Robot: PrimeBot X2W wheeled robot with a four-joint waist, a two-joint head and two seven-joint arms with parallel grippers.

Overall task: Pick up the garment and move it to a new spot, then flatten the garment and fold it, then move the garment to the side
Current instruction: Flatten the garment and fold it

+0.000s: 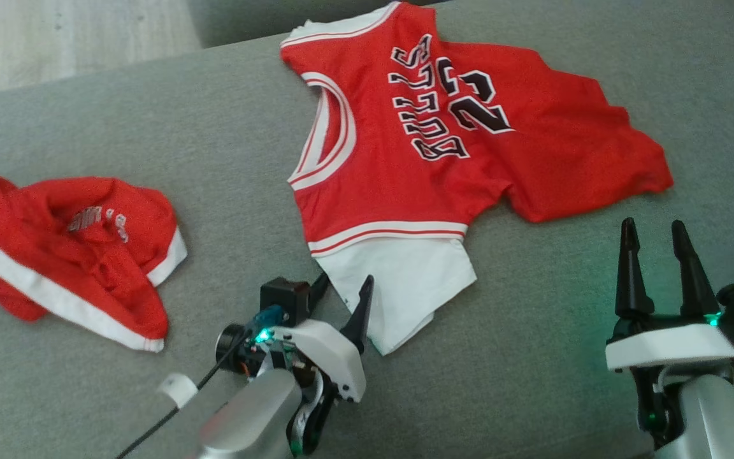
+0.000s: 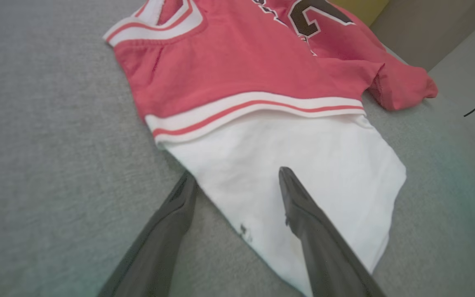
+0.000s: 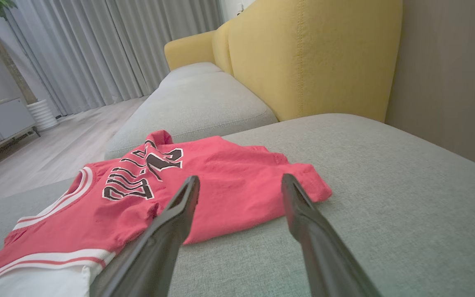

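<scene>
The red, white-trimmed fabric jersey could be bunched if only one layer of its white sleeve is pinched by the left gripper, whose fingers, like the right gripper's, are spread wide.

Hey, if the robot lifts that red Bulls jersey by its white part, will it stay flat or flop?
Probably flops: the jersey lies wrinkled with its hem rumpled, so it should drape and bunch. It looks thin, so likely light. Pushed across the gray cushion, it would probably crumple rather than slide.
</scene>
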